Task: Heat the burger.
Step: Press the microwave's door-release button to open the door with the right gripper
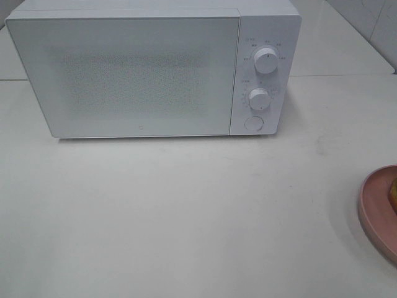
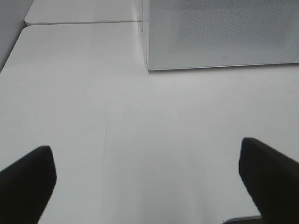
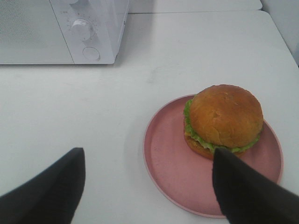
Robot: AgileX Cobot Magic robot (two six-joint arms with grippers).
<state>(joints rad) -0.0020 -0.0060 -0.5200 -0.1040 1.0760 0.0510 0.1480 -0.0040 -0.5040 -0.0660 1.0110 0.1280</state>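
— Where was the burger (image 3: 224, 119)?
— On the pink plate (image 3: 166, 158), at the right edge of the white counter (image 1: 186, 217), well apart from the shut microwave (image 1: 136, 74). My right jaws hung wide above it, holding nothing.
— And the other side?
— My left jaws gaped wide too, empty, over counter marked by a faint scratch (image 2: 106, 135). A pale tiled wall (image 1: 372, 22) stood far right.

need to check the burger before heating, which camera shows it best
The right wrist view: the whole golden-brown domed-bun burger with green lettuce sits on the round pink plate. The exterior high view catches only a sliver of it at the frame's right edge. The left wrist view shows none of it.
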